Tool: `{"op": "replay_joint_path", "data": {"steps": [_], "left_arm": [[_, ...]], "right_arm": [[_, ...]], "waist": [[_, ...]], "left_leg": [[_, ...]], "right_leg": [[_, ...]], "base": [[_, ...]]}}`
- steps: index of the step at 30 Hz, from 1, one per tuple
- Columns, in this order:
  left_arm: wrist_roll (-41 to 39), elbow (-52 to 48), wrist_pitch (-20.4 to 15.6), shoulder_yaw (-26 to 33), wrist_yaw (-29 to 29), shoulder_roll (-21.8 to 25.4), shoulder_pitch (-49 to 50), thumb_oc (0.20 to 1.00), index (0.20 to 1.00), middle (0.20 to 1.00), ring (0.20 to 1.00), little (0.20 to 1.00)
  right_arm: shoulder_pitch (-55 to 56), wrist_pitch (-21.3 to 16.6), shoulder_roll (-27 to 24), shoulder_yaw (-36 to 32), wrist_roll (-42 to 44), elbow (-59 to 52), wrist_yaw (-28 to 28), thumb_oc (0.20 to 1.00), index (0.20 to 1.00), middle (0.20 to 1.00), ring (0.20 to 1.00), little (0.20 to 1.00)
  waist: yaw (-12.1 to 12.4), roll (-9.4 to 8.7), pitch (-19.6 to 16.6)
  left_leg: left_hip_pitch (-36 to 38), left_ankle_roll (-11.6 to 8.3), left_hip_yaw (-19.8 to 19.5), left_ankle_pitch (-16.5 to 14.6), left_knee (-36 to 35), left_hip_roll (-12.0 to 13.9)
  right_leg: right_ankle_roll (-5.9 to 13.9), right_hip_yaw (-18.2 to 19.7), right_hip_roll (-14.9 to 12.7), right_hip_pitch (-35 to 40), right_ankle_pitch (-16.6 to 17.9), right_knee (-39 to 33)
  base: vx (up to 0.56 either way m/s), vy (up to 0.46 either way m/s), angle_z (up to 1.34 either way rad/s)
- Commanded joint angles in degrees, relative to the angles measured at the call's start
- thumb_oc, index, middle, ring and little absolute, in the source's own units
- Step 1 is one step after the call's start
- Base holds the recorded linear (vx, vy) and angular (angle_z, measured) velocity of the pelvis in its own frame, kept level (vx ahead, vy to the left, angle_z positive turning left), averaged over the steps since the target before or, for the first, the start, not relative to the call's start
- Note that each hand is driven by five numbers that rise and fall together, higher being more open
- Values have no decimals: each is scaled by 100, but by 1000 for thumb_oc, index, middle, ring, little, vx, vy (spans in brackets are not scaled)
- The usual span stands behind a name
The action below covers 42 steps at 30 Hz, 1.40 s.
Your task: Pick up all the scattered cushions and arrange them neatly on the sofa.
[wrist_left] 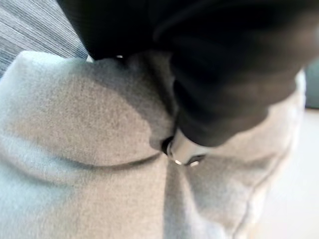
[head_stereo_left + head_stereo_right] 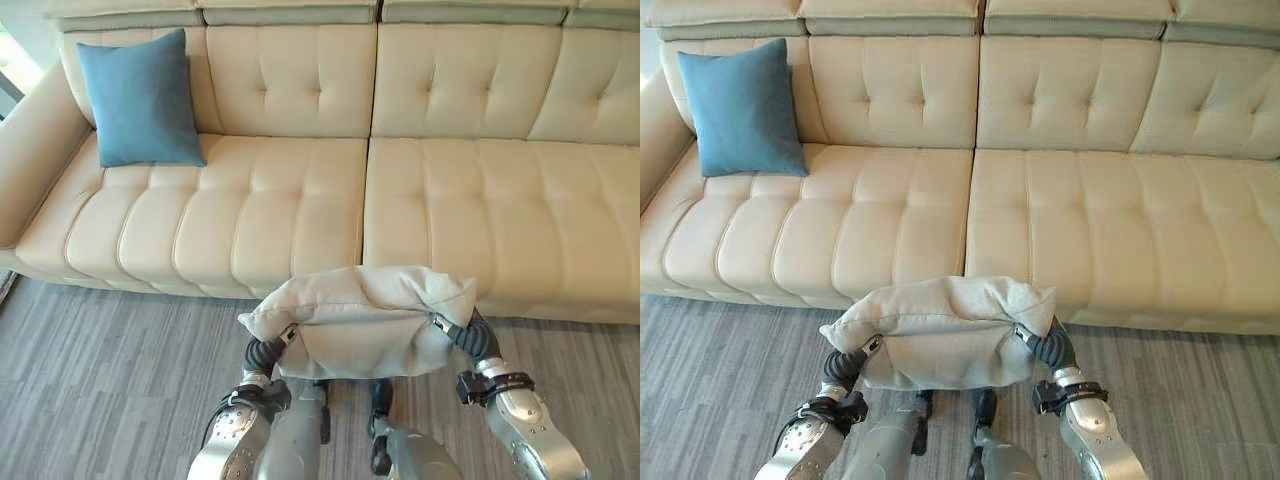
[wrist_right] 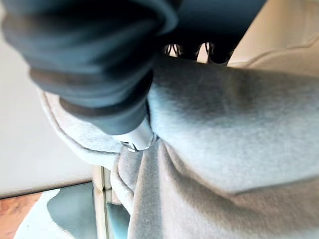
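Beige cushion (image 2: 365,315) held between the left hand (image 1: 187,149) and the right hand (image 3: 134,137), above the grey floor (image 2: 90,380) and just in front of the cream sofa (image 2: 450,200). Each hand presses into one end of the cushion, and the fabric bunches around a silver digit in both wrist views. The fingers themselves are buried in the cloth, so whether they curl round it or press flat cannot be told. The cushion sags in the middle and folds over along its top edge. A blue cushion (image 2: 140,100) already stands upright against the backrest at the sofa's left end; the rest of the seat lies bare.

Risks, as judged from here: the hold appears to depend on inward squeeze from both ends, so uneven pressure could let one end slip and drop the cushion to the floor. A soft, folded cushion may also land crumpled or lying flat on the seat instead of standing neatly against the backrest.
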Motion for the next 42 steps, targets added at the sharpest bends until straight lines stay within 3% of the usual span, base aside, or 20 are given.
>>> {"op": "replay_joint_path", "data": {"steps": [1,4,5,6,8,9,11,14,16,19,20,22,23,26,30,33,34,38,40,42], "left_arm": [[6,-976,-483,610,76,315,179,200,200,200,200,200],[7,-1031,-512,627,96,334,169,200,200,200,200,200],[38,-1021,-511,640,144,494,87,200,200,200,200,200],[38,-1021,-511,641,144,498,86,200,200,200,200,200],[71,-1009,-488,637,181,605,-20,200,200,200,200,200],[133,-1026,-465,643,218,681,-57,200,200,200,200,200],[195,-1076,-426,649,221,715,-44,200,200,200,200,200],[257,-1104,-402,629,183,742,-67,200,200,200,200,200],[324,-1120,-422,624,109,810,-147,200,200,200,200,200],[342,-1139,-427,650,61,814,-138,200,200,200,200,200],[395,-1118,-425,703,7,778,-100,200,200,200,200,200],[422,-1105,-418,741,-32,771,-56,200,200,200,200,200],[552,-1056,-399,828,-71,757,-23,200,200,200,200,200],[602,-1036,-415,873,-132,726,58,200,200,200,200,200],[529,-1034,-433,873,-256,494,155,200,200,200,200,200],[426,-1002,-440,851,-272,402,117,200,200,200,200,200],[271,-974,-463,819,-272,336,100,200,200,200,200,200],[184,-958,-504,762,-274,325,107,200,200,200,200,200],[175,-913,-448,761,-251,318,71,200,200,200,200,200],[200,-891,-416,731,-243,298,54,200,200,200,200,200]], "right_arm": [[-359,-398,-35,-375,-209,-548,-1,200,200,200,200,200],[-347,-424,69,-355,-283,-566,20,200,200,200,200,200],[-373,-425,257,-316,-252,-547,26,200,200,200,200,200],[-374,-426,261,-315,-253,-546,25,200,200,200,200,200],[-426,-383,349,-248,-321,-521,27,200,200,200,200,200],[-434,-365,405,-225,-375,-497,30,200,200,200,200,200],[-425,-309,438,-199,-480,-458,44,200,200,200,200,200],[-364,-263,466,-226,-544,-459,32,200,200,200,200,200],[-388,-267,483,-271,-495,-413,9,200,200,200,200,200],[-400,-281,490,-312,-443,-390,9,200,200,200,200,200],[-381,-292,491,-350,-447,-360,17,200,200,200,200,200],[-348,-280,484,-371,-441,-367,27,200,200,200,200,200],[-314,-274,489,-402,-448,-341,54,200,200,200,200,200],[-248,-266,493,-438,-466,-321,74,200,200,200,200,200],[-100,-298,481,-561,-344,-337,187,200,200,200,200,200],[-107,-329,429,-590,-280,-331,196,200,200,200,200,200],[-109,-341,397,-583,-176,-335,205,200,200,200,200,200],[-96,-368,250,-567,-79,-371,265,200,200,200,200,200],[-134,-339,235,-585,-133,-360,227,200,200,200,200,200],[-169,-329,246,-591,-149,-358,184,200,200,200,200,200]], "waist": [[204,-326,-444],[201,-421,-558],[224,-566,-653],[234,-575,-656],[234,-617,-630],[170,-626,-565],[96,-546,-481],[9,-436,-365],[-8,-295,-255],[-8,-234,-188],[-26,-265,-180],[-26,-277,-203],[-21,-336,-243],[-34,-339,-267],[-65,-282,-546],[-109,-226,-597],[-105,-206,-558],[-45,-255,-370],[-32,-307,-346],[-40,-344,-350]], "left_leg": [[347,136,-6,481,-617,-61],[485,199,111,583,-600,-152],[623,421,142,319,-487,-260],[619,426,155,312,-480,-265],[781,599,196,141,-520,-321],[1042,806,255,-59,-584,-463],[1309,936,343,-239,-617,-573],[1496,959,329,-345,-617,-545],[1657,902,446,-436,-617,-433],[1763,849,502,-473,-617,-347],[1862,789,550,-534,-617,-352],[1906,757,569,-554,-617,-356],[2017,684,626,-612,-617,-361],[2143,641,642,-670,-617,-348],[2497,551,518,-866,-582,-250],[2417,416,493,-881,-11,-130],[2170,224,511,-645,802,-59],[1374,-31,248,-215,2475,-114],[1181,75,311,-301,2449,-42],[1130,176,341,-488,1870,6]], "right_leg": [[706,226,-113,1576,-1446,-201],[802,226,-239,1690,-1472,-173],[909,375,-459,1561,-1536,337],[915,388,-473,1538,-1559,375],[1010,432,-625,1176,-1465,1194],[1164,477,-865,690,-789,2284],[1171,389,-1141,390,-270,3081],[1069,513,-1088,-22,-423,3462],[969,264,-982,-364,-829,2733],[1002,253,-772,-390,-812,1972],[1119,410,-528,-415,-557,845],[1164,444,-468,-395,-377,408],[1278,344,-418,-459,-74,-320],[1322,319,-411,-514,-52,-327],[1171,259,-332,-92,-48,-327],[1056,196,-289,147,-199,-327],[926,133,-289,369,-378,-327],[702,12,-289,715,-606,-327],[653,-8,-283,799,-722,-327],[682,-26,-323,835,-762,-327]], "base": [[341,134,11],[418,198,-22],[431,222,-12],[614,364,-17],[273,246,-9],[224,291,-8],[276,318,-8],[135,114,2],[201,71,-3],[120,-34,-14],[157,-74,-13],[202,-111,-21],[297,-173,-16],[252,-139,-2],[386,-216,2],[219,-183,9],[154,-194,-1],[146,-186,10],[138,-132,8],[137,-48,19]]}}
